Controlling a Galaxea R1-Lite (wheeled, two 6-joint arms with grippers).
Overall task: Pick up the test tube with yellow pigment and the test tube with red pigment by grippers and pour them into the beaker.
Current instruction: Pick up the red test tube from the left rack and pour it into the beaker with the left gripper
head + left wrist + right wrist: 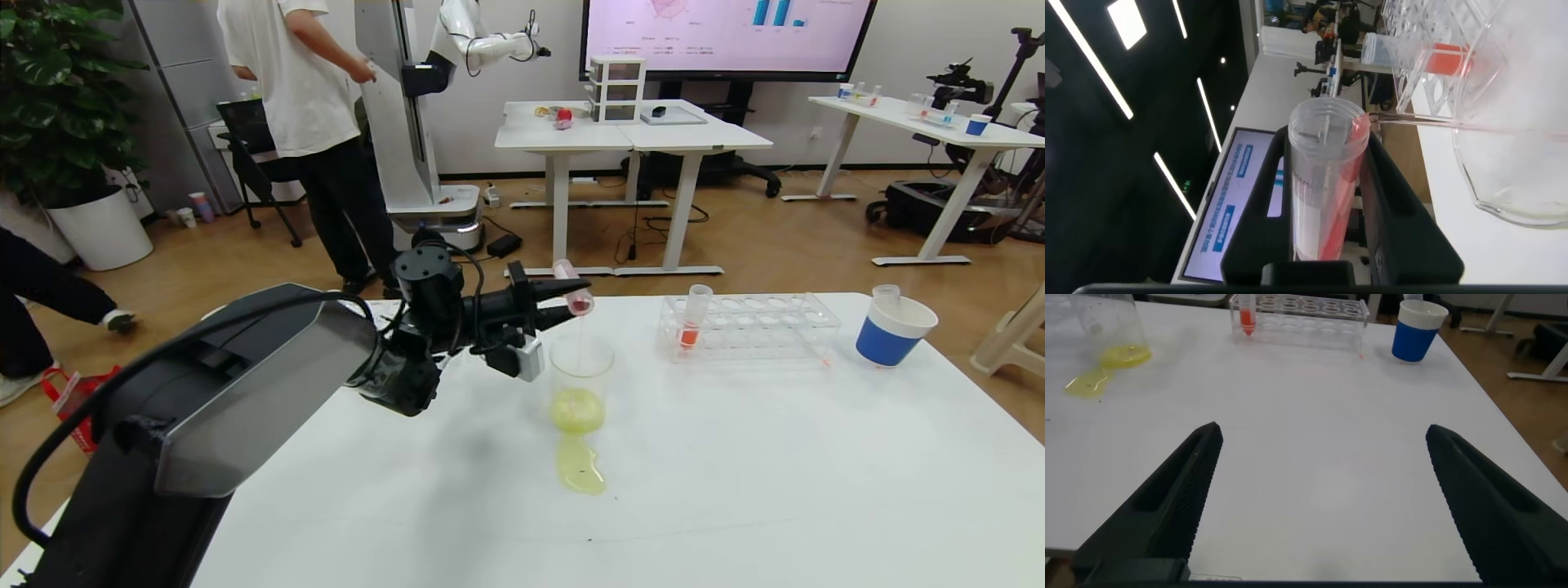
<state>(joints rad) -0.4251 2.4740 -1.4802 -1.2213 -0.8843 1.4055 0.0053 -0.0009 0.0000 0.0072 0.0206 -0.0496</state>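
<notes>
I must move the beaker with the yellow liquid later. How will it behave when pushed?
The beaker looks tall and narrow, with little liquid low down, so probably light and tippable. It stands beside a yellow puddle, so it may slide. Clear walls suggest fragile glass.

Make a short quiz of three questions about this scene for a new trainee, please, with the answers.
1. True or false: the left pincer is shut on the test tube with red pigment, tipped over the beaker.
2. What colour is the liquid in the beaker, and the puddle on the table?
A. yellow
B. blue
C. red
3. Fill in: the rack holds one tube with ____ liquid.

Key:
1. True
2. A
3. orange-red
</notes>
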